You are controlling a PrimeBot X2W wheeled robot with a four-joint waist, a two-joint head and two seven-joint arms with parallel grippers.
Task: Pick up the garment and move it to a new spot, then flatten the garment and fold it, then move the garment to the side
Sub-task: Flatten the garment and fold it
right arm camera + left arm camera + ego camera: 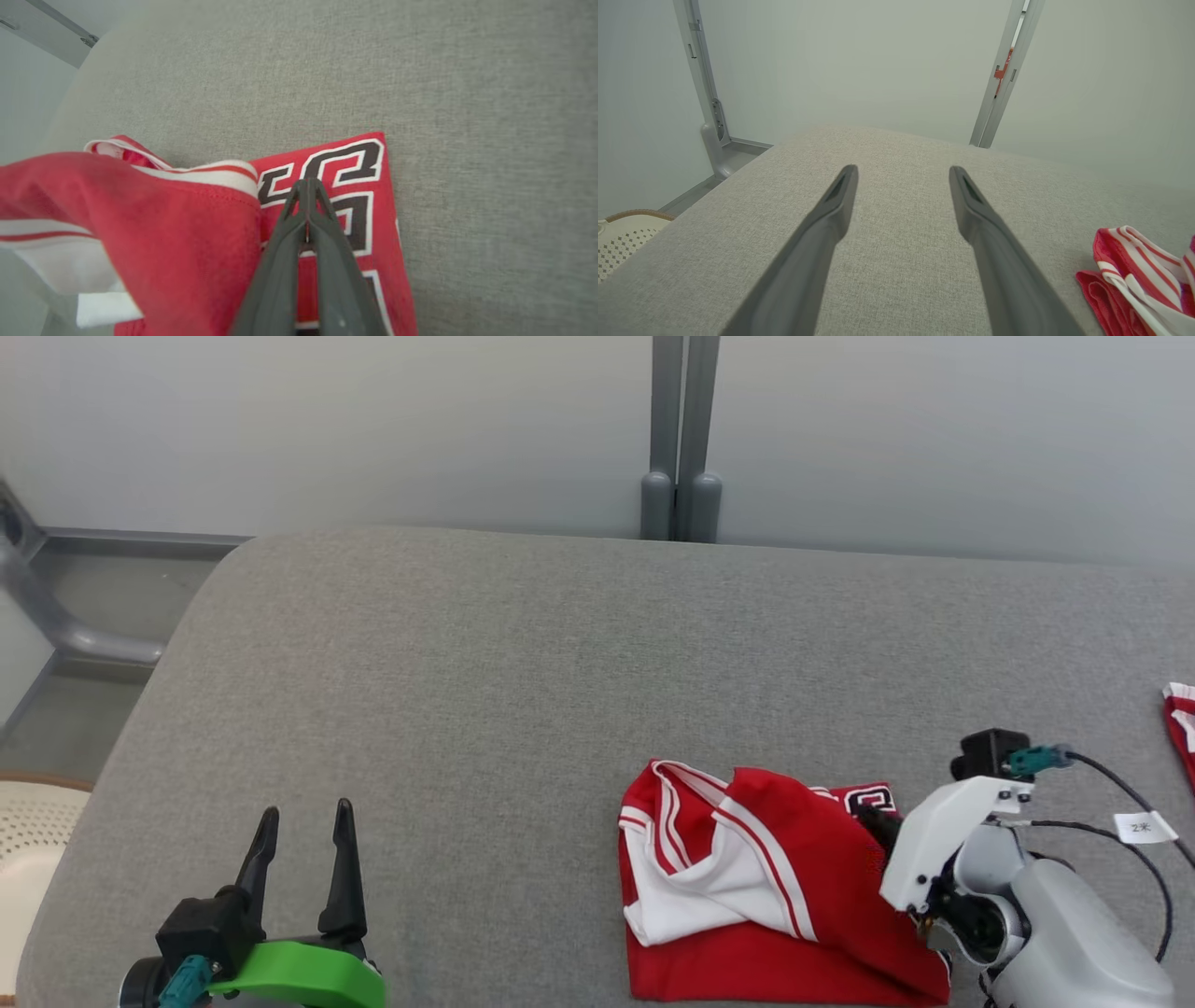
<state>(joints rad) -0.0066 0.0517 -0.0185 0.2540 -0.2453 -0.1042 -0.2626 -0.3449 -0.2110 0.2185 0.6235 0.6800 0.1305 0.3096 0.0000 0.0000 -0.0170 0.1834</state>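
Right gripper (307,185) — fully closed — on red garment (187,224)

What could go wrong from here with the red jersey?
1. The right gripper is shut over the printed layer of the jersey. I can't tell whether any cloth is pinched, so a lift may come up empty or take only one layer.
2. The left gripper hangs open, well apart from it, so a one-handed lift would likely let the loose folds sag and bunch.
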